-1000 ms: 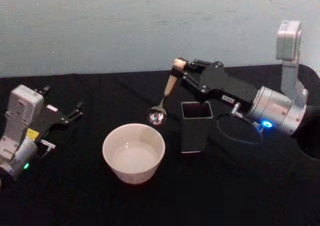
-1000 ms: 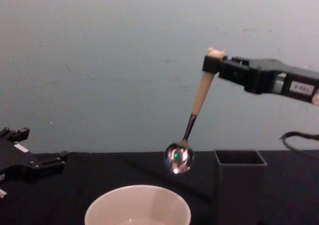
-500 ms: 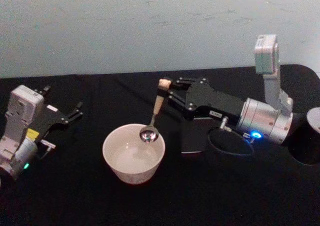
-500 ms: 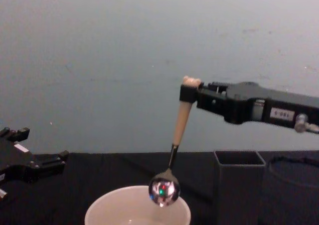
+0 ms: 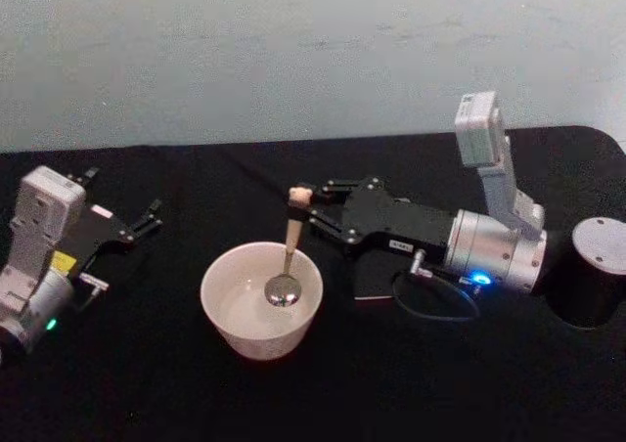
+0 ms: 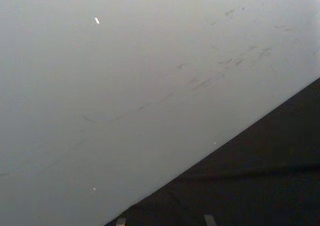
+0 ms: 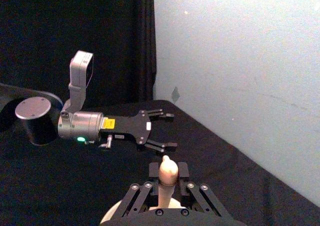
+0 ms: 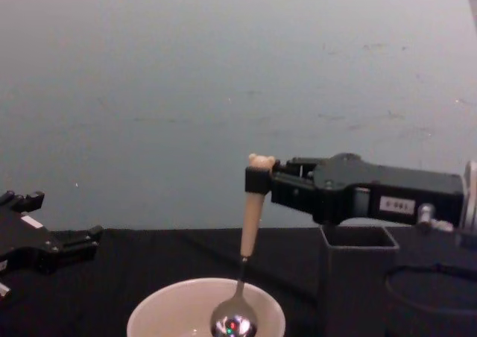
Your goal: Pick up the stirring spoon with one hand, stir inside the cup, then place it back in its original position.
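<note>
Stirring spoon [image 5: 290, 251]: pinched just under the bear head by right gripper [image 5: 298, 202], fingers clamped on the cream handle. Hangs nearly upright below the fingertips, steel bowl down inside the cup [image 5: 256, 339]; contact with the cup's floor impossible to tell. Dark grey holder [image 8: 350, 285] stands just behind the fingertips, under the gripper's body, beside the cup. Left gripper [image 5: 147, 217] parked well apart over the black table [image 5: 147, 393], fingers spread.
</note>
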Controlling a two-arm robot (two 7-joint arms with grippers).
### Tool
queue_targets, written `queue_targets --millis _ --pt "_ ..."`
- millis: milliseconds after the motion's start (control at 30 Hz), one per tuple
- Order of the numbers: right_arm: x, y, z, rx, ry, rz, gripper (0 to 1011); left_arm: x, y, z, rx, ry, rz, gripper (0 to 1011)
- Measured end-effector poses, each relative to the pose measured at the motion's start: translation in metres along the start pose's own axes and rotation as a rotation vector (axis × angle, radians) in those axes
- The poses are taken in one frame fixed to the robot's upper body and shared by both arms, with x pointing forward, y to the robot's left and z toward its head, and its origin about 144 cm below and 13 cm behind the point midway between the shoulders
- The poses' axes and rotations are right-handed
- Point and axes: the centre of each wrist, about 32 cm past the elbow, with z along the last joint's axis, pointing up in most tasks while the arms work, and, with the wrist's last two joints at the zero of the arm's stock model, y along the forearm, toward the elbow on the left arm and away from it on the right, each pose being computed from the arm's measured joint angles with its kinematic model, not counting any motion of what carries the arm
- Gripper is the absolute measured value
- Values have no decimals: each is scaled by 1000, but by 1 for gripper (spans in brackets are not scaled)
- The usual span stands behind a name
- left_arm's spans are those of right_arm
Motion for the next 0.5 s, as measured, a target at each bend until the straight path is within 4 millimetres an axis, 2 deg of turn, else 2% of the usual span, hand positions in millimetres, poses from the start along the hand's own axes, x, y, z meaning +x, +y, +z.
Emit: queue_targets --millis 500 --pt "-3 14 -7 -43 -14 52 215 0 0 0 0 0 0 1001"
